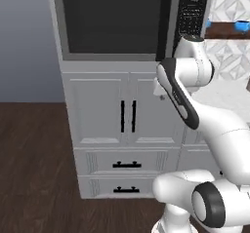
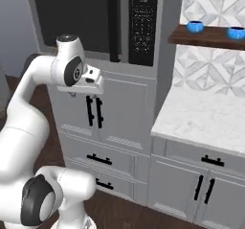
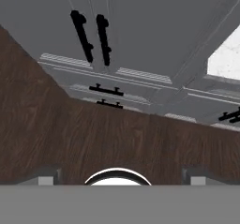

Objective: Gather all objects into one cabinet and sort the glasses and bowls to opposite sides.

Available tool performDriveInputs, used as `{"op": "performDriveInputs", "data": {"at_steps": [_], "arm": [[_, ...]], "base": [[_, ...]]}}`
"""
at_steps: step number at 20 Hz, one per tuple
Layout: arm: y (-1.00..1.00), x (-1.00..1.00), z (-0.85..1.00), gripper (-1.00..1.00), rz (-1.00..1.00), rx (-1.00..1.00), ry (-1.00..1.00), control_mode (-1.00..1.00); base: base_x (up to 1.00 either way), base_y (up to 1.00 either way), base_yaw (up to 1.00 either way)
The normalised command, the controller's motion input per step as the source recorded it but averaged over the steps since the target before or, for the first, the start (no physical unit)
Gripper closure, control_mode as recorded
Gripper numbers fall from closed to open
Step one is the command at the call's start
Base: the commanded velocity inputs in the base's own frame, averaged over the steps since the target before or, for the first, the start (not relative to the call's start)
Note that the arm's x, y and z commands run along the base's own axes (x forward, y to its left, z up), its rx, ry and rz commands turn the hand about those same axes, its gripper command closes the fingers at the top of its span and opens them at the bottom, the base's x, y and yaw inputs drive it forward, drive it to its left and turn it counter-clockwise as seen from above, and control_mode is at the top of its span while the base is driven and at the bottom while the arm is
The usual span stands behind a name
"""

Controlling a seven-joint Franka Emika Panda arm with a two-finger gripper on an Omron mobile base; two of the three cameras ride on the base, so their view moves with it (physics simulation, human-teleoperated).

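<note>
Two small bright-blue vessels (image 2: 194,26) (image 2: 236,32) stand on the short dark-brown shelf board (image 2: 206,36), the cabinet, against diamond-pattern tile. One blue vessel (image 1: 241,26) also shows on the shelf (image 1: 222,31) at the top right of the left base view. My gripper (image 3: 120,176) is open and empty, its fingertips (image 3: 47,175) far apart. It hangs in front of the oven tower, well left of and below the shelf, and points down at the wooden floor. The glasses are out of view.
A grey tower with a dark oven (image 2: 72,12) and a black control panel (image 2: 142,22) stands ahead, with grey doors (image 2: 93,110) and drawers (image 2: 100,160) below. To the right runs a white marble counter (image 2: 206,118) over grey cabinets. Dark wood floor (image 1: 34,168) lies to the left.
</note>
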Motion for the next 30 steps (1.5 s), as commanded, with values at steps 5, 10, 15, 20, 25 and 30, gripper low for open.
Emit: {"op": "performDriveInputs", "data": {"at_steps": [5, 10, 15, 20, 25, 30], "arm": [[0.0, 0.0, 0.0, -1.0, 0.0, 0.0, 0.0, 1.0], [0.0, 0.0, 0.0, -1.0, 0.0, 0.0, 0.0, 1.0], [0.0, 0.0, 0.0, -1.0, 0.0, 0.0, 0.0, 1.0], [0.0, 0.0, 0.0, -1.0, 0.0, 0.0, 0.0, 1.0], [0.0, 0.0, 0.0, -1.0, 0.0, 0.0, 0.0, 1.0], [0.0, 0.0, 0.0, -1.0, 0.0, 0.0, 0.0, 1.0]], "base": [[-0.06, 0.88, 0.45], [0.0, 0.64, 0.51], [0.0, 0.43, 0.55], [0.0, 0.45, 0.55], [0.07, 0.46, 0.51], [0.28, 0.47, 0.42]]}}
